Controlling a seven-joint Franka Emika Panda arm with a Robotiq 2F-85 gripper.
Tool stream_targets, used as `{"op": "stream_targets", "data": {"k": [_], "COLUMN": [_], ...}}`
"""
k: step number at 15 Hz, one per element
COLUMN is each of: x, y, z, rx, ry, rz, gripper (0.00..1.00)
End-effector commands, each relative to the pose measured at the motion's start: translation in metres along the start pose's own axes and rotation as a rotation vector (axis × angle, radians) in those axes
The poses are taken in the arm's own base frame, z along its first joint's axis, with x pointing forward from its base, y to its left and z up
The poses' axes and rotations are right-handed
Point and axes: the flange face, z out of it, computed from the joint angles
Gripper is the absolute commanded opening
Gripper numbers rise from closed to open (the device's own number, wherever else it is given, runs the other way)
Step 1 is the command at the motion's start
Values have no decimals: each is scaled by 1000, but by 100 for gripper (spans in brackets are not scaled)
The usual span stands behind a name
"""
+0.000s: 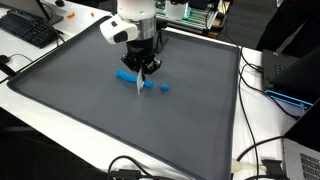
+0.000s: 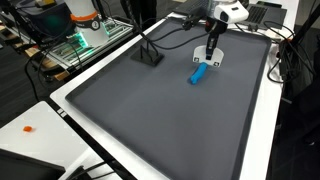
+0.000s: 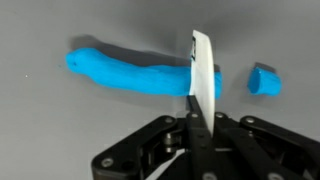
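My gripper (image 3: 197, 122) is shut on a thin white blade (image 3: 203, 70), like a plastic knife, pointing down at the mat. In the wrist view the blade's edge crosses the right end of a long blue roll of soft material (image 3: 125, 73). A small cut-off blue piece (image 3: 264, 80) lies apart just to the right of it. In an exterior view the gripper (image 1: 141, 68) holds the blade (image 1: 140, 84) over the blue roll (image 1: 128, 76), with the small piece (image 1: 164, 87) beside it. In an exterior view the roll (image 2: 200, 75) lies under the gripper (image 2: 211, 55).
A large dark grey mat (image 1: 150, 120) covers the white table. A keyboard (image 1: 30, 30) lies beyond the mat's corner. Cables (image 1: 262, 150) and a laptop (image 1: 300, 160) sit along one side. A black block (image 2: 150, 56) stands on the mat's edge, near electronics (image 2: 85, 35).
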Motion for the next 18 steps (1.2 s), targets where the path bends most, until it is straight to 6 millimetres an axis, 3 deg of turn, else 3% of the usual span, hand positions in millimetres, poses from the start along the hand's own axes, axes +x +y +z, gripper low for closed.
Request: {"op": "stream_targets", "data": {"k": [1,5,18], "x": [-14,-18,-17], "y": [1,-1,-19], "z": [25,34,13], "rx": [-11,1,64], "ry": [-42,-53,-30], "rz": [-13,-5,10], "gripper": [1,1,1]}}
